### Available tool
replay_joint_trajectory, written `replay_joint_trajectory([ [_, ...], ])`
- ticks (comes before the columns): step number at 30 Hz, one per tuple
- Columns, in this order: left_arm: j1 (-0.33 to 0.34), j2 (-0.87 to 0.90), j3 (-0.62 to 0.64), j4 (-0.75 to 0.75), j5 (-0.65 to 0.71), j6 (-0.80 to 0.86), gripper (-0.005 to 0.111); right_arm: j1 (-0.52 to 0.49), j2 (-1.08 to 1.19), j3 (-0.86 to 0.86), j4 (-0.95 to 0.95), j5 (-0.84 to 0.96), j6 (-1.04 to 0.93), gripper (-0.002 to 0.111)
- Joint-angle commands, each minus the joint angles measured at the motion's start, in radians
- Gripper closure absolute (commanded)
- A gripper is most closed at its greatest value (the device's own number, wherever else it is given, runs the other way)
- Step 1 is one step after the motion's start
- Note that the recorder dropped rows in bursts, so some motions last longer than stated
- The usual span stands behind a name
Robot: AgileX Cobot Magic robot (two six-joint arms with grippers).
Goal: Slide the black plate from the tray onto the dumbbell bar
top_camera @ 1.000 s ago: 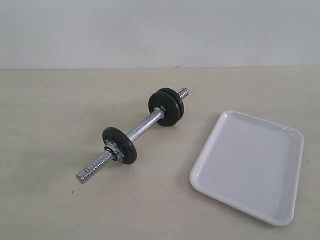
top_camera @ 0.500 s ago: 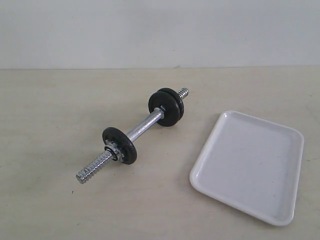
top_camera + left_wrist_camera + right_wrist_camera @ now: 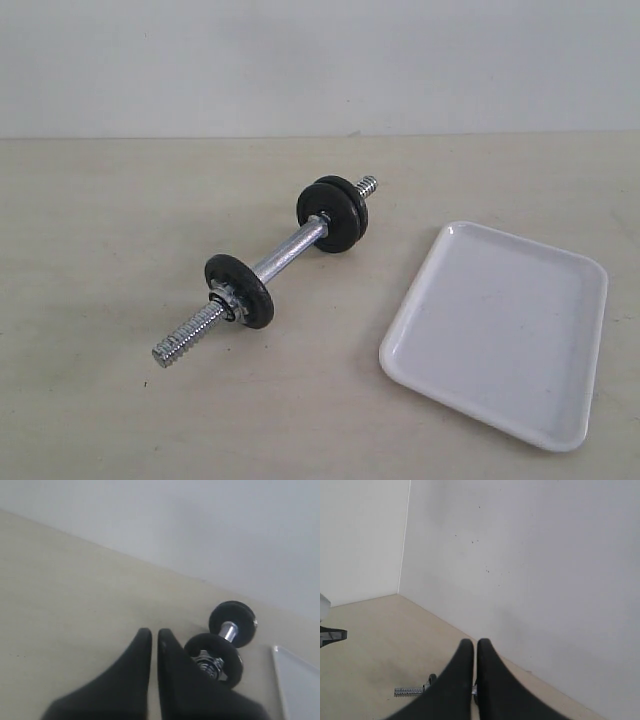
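the dumbbell bar (image 3: 290,247) lies slantwise near the middle of the tabletop (image 3: 100,220), one threaded end towards the front edge. a pair of black plates (image 3: 335,213) sits on its far end and a single black plate (image 3: 240,290) on its near end. the white tray (image 3: 497,330) lies by the front right corner, with only bare tabletop between it and the bar. the left gripper (image 3: 154,632) has its fingers pressed together on nothing, and so does the right gripper (image 3: 475,642).
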Motion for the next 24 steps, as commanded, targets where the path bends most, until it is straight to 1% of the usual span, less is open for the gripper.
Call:
replay_joint_trajectory([
  [1, 0.081, -0.003, 0.002, -0.001, 0.003, 0.005, 0.102, -0.001, -0.001, 0.003, -0.004, -0.007, -0.009, 0.108],
  [5, 0.145, -0.003, 0.002, -0.082, 0.003, 0.005, 0.102, -0.001, -0.001, 0.003, -0.004, -0.007, -0.009, 0.108],
  [7, 0.168, -0.003, 0.002, -0.118, 0.005, 0.005, 0.102, -0.001, -0.001, 0.003, -0.004, -0.007, -0.009, 0.108],
  [11, 0.201, -0.003, 0.002, -0.141, 0.005, 0.005, 0.102, -0.001, -0.001, 0.003, -0.004, -0.007, -0.009, 0.108],
  [17, 0.208, -0.003, 0.002, -0.141, 0.003, 0.005, 0.102, -0.001, -0.001, 0.003, -0.014, -0.007, -0.023, 0.108],
  [24, 0.208, -0.003, 0.002, -0.133, -0.046, -0.007, 0.102, -0.001, -0.001, 0.003, -0.025, -0.007, -0.095, 0.108],
])
